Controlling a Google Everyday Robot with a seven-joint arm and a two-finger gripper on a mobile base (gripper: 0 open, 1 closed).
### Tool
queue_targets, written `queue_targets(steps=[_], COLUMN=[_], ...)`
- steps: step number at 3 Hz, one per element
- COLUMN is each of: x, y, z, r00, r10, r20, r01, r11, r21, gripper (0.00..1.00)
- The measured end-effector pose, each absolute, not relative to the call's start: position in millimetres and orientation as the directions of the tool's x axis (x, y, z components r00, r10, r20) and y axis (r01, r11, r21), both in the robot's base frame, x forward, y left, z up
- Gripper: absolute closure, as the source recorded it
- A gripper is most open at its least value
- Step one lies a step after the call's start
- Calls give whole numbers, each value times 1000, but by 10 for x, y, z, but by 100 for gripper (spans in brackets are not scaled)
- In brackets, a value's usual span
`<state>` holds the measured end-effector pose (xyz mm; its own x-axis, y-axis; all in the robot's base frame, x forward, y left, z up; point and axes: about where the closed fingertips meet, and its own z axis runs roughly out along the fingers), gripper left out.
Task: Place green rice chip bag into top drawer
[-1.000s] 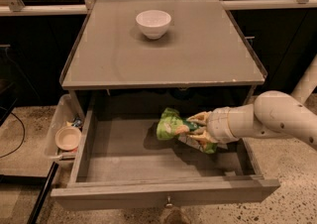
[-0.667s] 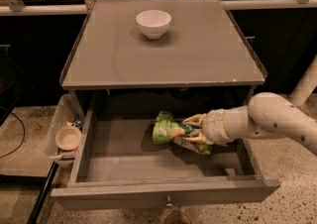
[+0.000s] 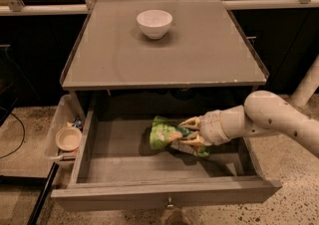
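The top drawer (image 3: 164,196) is pulled open below the grey tabletop, its flat front panel and small knob toward the camera. The green rice chip bag (image 3: 164,136) lies inside the drawer, about in its middle, resting on or just above the drawer floor. My gripper (image 3: 190,132) reaches in from the right on a white arm, and its cream fingers (image 3: 191,122) are opening at the bag's right end. The right part of the bag is hidden behind the gripper.
A small white bowl (image 3: 154,22) stands at the back of the grey tabletop (image 3: 199,59). A clear plastic bin (image 3: 61,124) with a small cream dish (image 3: 68,138) hangs at the drawer's left side. Speckled floor lies around.
My gripper has moved a little to the left inside the drawer, carrying the green bag with it toward the drawer's middle.
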<state>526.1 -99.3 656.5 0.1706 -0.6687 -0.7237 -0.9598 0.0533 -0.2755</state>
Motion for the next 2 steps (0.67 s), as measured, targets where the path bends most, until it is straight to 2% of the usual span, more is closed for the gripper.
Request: queue_targets(steps=[2], x=[5261], y=[-992], z=[6565], r00=[171], r10=[-669], r20=[-724], r01=[-960], r11=[53], r21=[-275], gripper=[31])
